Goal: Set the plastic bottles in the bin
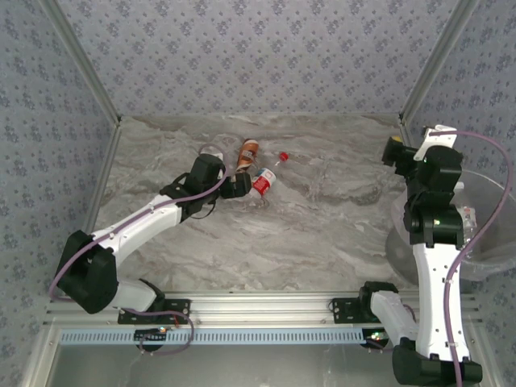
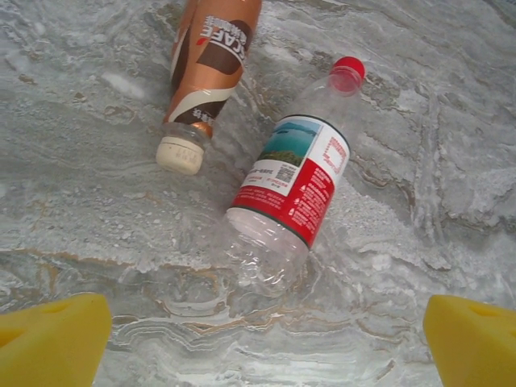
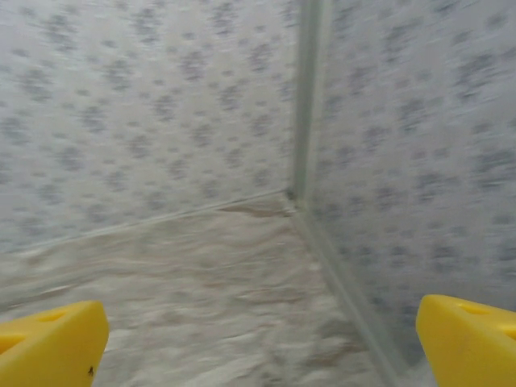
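Left wrist showed the left gripper (image 2: 266, 343) wide open, empty, facing the red-capped bottle (image 2: 294, 189). Closing across its label looked safest, clear of the brown bottle (image 2: 211, 56).

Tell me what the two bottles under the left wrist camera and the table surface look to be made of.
Red-capped bottle: clear, glossy thin plastic; the table shows through its body. Brown bottle: likely plastic, but a glossy printed sleeve hides the body; its cream cap looks matte plastic. Table: grey-white marble veining, matte; real stone or a printed sheet, I cannot tell.
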### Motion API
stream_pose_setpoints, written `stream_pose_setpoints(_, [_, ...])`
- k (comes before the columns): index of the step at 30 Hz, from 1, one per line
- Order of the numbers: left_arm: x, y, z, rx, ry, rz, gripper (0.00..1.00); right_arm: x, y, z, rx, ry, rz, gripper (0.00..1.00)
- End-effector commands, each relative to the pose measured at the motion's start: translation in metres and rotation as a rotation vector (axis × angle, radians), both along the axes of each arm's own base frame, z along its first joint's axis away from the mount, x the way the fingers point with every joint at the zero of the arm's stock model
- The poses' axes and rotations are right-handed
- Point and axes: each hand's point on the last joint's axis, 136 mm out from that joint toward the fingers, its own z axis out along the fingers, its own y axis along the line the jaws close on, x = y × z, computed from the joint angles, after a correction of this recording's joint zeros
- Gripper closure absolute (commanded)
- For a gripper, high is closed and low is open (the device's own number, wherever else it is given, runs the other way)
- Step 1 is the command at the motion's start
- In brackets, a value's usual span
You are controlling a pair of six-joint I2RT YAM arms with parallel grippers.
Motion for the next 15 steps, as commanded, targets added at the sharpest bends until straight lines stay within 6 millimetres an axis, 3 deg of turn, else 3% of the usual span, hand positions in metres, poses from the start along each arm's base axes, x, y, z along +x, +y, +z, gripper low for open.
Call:
stream_pose_setpoints(1, [0.005, 0.011, 0.003, 0.049, -0.012, 0.042, 0.01, 0.009, 0.049, 0.000, 0.254, -0.017, 0.201, 0.00])
stream_pose_setpoints(6, [0.006, 0.015, 0.000, 0.073, -0.009, 0.057, 0.01, 0.019, 0.088, -0.006, 0.374, 0.013, 0.323, 0.00])
stream_pose_setpoints(15, [0.000, 0.009, -0.013, 0.067, 0.060, 0.029, 0.01, 0.038, 0.158, -0.039, 0.374, 0.118, 0.457, 0.00])
